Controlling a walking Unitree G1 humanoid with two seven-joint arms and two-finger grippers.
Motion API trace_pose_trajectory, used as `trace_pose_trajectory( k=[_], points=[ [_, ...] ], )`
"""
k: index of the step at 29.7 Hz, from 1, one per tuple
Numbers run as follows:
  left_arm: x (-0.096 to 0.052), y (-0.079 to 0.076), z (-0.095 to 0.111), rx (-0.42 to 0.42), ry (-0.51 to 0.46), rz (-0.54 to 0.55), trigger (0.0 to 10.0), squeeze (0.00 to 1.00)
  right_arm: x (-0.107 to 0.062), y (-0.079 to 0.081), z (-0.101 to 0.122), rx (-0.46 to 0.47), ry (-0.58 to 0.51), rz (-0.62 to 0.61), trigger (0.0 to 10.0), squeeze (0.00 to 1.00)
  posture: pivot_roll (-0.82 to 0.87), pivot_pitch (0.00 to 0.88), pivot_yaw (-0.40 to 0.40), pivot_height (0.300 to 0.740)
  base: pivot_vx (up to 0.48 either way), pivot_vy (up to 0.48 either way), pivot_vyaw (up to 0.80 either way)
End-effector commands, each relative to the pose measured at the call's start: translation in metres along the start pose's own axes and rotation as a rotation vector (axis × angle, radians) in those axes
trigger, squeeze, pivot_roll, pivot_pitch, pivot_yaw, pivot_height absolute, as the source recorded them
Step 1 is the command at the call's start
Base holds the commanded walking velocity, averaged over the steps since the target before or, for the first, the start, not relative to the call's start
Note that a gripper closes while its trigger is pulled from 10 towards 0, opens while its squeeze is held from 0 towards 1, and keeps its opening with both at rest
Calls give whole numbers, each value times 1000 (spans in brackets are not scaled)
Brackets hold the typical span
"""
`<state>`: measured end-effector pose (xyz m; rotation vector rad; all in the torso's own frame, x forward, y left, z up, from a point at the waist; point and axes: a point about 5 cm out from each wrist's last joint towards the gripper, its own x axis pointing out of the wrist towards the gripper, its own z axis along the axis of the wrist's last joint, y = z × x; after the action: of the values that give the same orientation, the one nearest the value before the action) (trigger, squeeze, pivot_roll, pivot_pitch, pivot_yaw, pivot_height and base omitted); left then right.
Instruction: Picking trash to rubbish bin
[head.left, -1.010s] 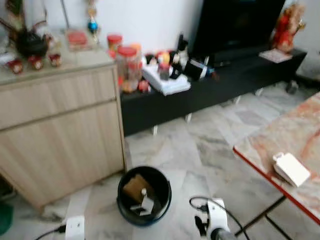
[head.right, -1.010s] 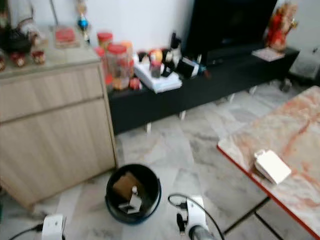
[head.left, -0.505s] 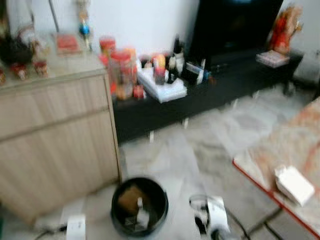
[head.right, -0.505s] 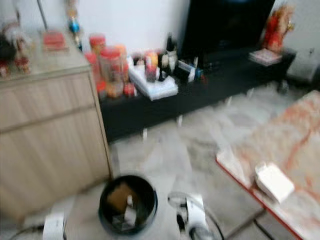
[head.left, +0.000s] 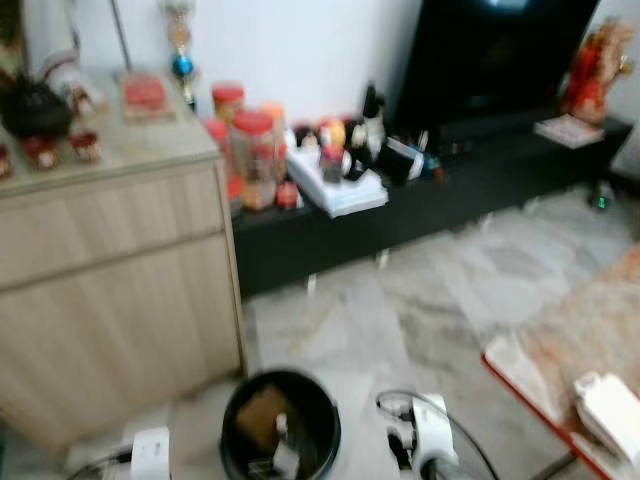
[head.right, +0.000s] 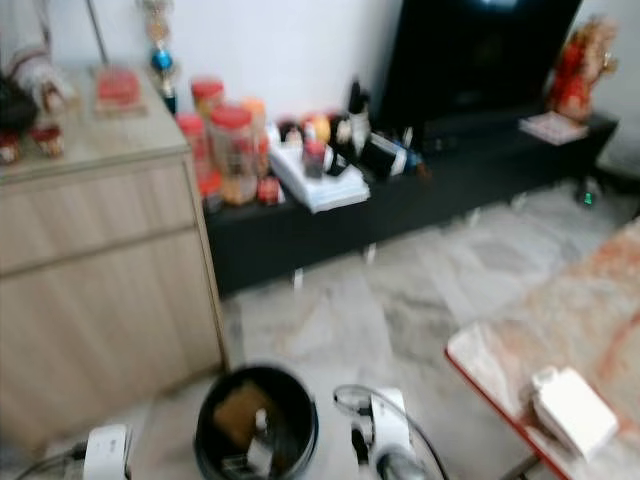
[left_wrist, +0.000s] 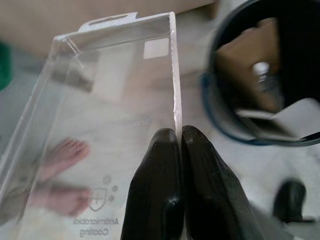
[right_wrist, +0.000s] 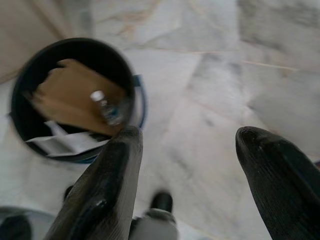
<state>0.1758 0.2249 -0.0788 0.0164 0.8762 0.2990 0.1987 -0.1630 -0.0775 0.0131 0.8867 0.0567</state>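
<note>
Left gripper: fingers pressed together on the edge of a clear plastic package, a flat transparent box with a hang tab and faint printed text. Its long axis runs straight out from the fingertips, away from the wrist. The round black rubbish bin sits on the marble floor just beside the package's far end, off to one side and not under it; it holds brown cardboard, white paper and a small bottle.

Right gripper: fingers spread wide, nothing between them, hanging over bare floor near the bin.

Judgement: left arm carries the trash, so the coming move turns on shifting the package sideways over the bin's opening.

A white box lies on the counter to the right.
</note>
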Motion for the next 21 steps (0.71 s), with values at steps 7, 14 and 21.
trace_pose_trajectory(
  k=[7, 14, 21],
  points=[
    [2, -9, 10, -5, -30, -25, 10000, 0, -1, -5, 0, -8, -2, -11, 10000, 0, 8, 0, -79, 740, 340, 0, 458],
    [6, -21, 48, -7, -159, -91, 10000, 0, 0, -5, 2, -10, -9, -5, 10000, 0, 7, 0, -79, 740, 130, 0, 0],
    [6, -49, 89, -5, -266, -238, 10000, 0, 3, 4, 15, -44, -41, 53, 10000, 0, -2, 0, -76, 740, 0, 0, 0]
  ],
)
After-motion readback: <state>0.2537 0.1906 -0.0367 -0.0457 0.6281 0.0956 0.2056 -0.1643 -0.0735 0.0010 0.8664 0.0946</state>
